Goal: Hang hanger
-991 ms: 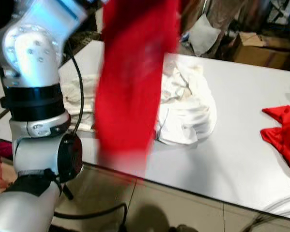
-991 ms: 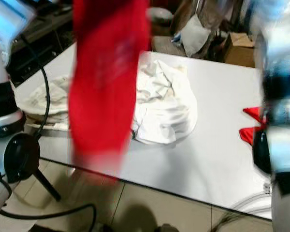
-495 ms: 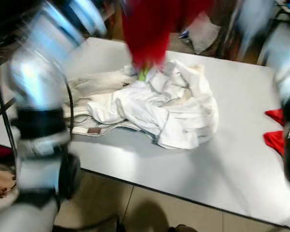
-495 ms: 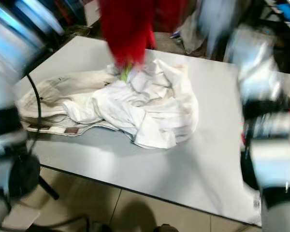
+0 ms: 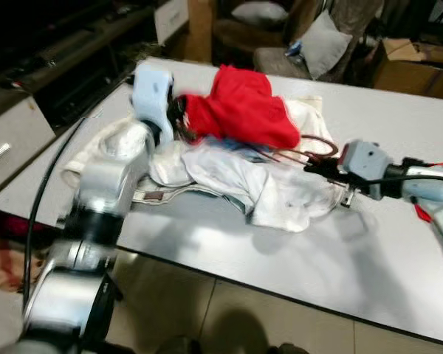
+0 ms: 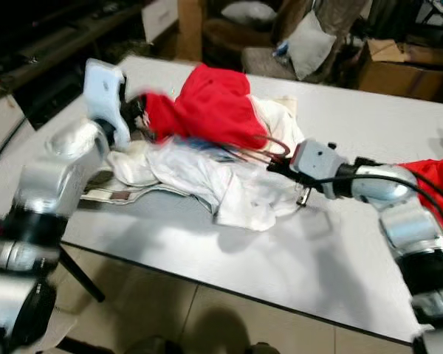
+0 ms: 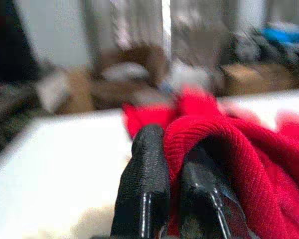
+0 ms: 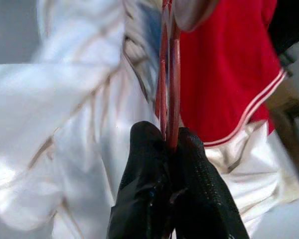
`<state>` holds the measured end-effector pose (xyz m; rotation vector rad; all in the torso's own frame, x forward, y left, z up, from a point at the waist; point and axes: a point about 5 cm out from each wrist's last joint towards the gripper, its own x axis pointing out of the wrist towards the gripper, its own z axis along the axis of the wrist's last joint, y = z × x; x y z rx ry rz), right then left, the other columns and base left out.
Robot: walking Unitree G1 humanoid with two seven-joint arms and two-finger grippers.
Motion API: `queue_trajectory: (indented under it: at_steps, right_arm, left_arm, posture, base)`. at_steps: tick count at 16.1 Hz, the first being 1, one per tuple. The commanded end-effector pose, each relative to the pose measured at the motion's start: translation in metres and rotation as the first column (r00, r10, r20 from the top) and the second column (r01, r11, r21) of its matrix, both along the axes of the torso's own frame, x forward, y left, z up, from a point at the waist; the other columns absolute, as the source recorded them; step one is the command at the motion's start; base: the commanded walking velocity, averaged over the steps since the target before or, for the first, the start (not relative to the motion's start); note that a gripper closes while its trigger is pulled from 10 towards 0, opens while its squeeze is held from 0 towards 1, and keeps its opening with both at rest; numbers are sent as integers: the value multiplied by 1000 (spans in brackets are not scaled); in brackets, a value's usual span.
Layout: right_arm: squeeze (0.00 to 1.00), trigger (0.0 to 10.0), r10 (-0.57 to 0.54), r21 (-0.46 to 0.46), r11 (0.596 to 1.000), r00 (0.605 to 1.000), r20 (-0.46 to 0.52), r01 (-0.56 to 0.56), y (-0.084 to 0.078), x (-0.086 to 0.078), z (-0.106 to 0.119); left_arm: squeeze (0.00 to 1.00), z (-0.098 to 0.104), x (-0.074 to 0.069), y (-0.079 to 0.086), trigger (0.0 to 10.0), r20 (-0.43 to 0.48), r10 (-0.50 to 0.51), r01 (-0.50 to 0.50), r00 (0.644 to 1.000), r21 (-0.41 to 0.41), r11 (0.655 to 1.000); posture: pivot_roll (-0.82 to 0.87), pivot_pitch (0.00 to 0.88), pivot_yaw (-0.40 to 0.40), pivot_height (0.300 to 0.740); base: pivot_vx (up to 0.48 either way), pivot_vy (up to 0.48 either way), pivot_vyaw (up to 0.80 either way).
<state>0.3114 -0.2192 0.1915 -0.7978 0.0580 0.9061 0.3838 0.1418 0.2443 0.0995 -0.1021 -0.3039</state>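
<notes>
Gripping thin reddish wire, the right pincer (image 8: 165,149) is clamped on the hanger (image 5: 310,147) at right of centre, just above the white clothes (image 5: 229,169) heaped on the tabletop (image 5: 280,251). Farther back, upper centre, the left pincer (image 7: 177,164) pinches the red garment (image 5: 240,110). Judging by looks, the hanger is light, stiff and slippery; hold its hook end, since soft cloth drags.
</notes>
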Motion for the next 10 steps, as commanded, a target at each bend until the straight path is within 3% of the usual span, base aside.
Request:
queue_trajectory:
  at_steps: [1,4,6,7,9,10]
  right_arm:
    - [0,10000,37,-34,999,999,37,-35,3,-6,16]
    - [0,10000,71,-34,997,996,61,-69,3,-16,41]
    - [0,10000,82,-14,997,994,76,-81,-2,-23,62]
    - [0,10000,109,20,994,992,61,-110,-5,-33,79]
    - [0,10000,177,101,979,984,-1,-176,-14,-55,102]
    - [0,10000,147,132,980,989,33,-150,-18,-54,110]
  left_arm:
    - [0,23,10,15,10000,91,133,-129,987,-48,990]
    - [0,30,21,23,10000,112,198,-195,974,-38,980]
    - [0,12,25,22,10000,67,186,-189,980,45,981]
    - [0,-10,27,23,10000,5,191,-190,982,124,974]
    - [0,-41,24,29,10000,-61,213,-199,975,186,962]
    - [0,-47,23,27,10000,-77,187,-170,979,185,968]
  posture:
    - [-134,0,87,740]
    - [-134,0,92,740]
    - [-136,0,93,740]
    - [-141,0,100,740]
    - [-147,0,100,740]
    - [-148,0,99,740]
  base:
    - [0,0,0]
    - [0,0,0]
    - [0,0,0]
    - [0,0,0]
    - [0,0,0]
    - [0,0,0]
